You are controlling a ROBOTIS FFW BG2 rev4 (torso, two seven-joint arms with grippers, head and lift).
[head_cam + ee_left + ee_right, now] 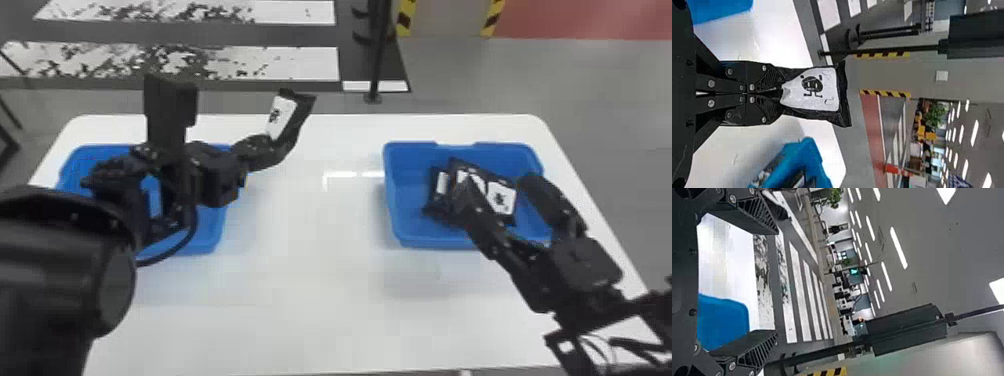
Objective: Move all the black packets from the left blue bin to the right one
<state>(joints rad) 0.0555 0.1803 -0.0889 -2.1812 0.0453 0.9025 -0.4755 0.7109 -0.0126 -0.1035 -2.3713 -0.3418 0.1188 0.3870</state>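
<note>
Left gripper (779, 93) pinching one black packet (811, 92), apparently mid-transfer.
Held up between the left blue bin (212, 240) and right blue bin (392, 210), towards the table's far edge (345, 118), it shows a white label with a dark figure, glossy black edges. Next: probably rightward, then release or handover; the right gripper (777, 282) is spread wide.

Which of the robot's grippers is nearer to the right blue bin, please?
Right: the right gripper is by that bin; the left gripper, holding a packet, is farther off, left of it.
</note>
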